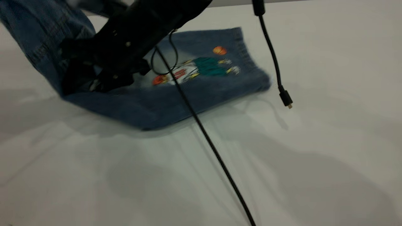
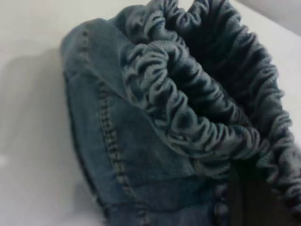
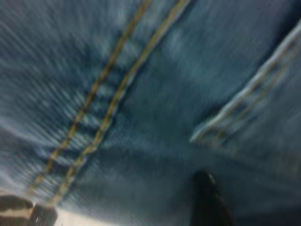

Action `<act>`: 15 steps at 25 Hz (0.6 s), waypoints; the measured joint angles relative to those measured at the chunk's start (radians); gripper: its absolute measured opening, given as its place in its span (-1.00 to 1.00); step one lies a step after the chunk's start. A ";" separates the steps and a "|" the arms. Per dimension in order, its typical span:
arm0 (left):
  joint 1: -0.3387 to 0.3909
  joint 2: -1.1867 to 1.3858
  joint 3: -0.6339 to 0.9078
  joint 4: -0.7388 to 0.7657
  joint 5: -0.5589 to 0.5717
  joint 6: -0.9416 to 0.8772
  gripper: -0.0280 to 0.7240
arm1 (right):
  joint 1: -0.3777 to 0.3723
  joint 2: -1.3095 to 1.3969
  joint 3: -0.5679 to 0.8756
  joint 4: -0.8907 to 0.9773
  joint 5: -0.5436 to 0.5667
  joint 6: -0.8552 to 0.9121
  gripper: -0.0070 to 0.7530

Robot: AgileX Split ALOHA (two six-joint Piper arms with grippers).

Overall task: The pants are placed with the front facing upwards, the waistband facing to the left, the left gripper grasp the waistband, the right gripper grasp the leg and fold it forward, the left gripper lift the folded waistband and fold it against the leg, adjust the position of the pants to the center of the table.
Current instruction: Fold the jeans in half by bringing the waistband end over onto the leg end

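While the fold runs: pants already doubled on the table
Left claw: clamps the raised waistband
Right claw: state unreadable
Left: lay waistband onto the leg, centre

I see the pants, blue denim, lying on the white table toward its far left, folded lengthwise. The leg with the basketball-player print and orange ball lies flat on top, hem cuff pointing right. The ruched waistband is bunched and lifted off the table at the left, the denim rising steeply there.
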 joint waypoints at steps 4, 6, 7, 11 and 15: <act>-0.049 -0.064 0.000 0.000 0.000 -0.015 -0.61 | 0.021 0.000 -0.005 -0.003 0.013 -0.002 -0.05; -0.051 -0.090 0.000 0.011 0.002 -0.016 -0.61 | 0.017 0.000 -0.005 -0.005 0.029 -0.002 -0.05; -0.049 -0.102 0.000 0.024 -0.002 -0.024 -0.61 | 0.010 -0.002 -0.005 -0.017 0.037 -0.002 -0.05; -0.049 -0.120 0.000 0.076 -0.002 -0.067 -0.61 | -0.036 -0.016 -0.005 -0.069 0.109 -0.002 -0.05; -0.049 -0.120 0.000 0.085 -0.002 -0.075 -0.61 | -0.073 -0.034 -0.005 -0.111 0.224 -0.034 -0.05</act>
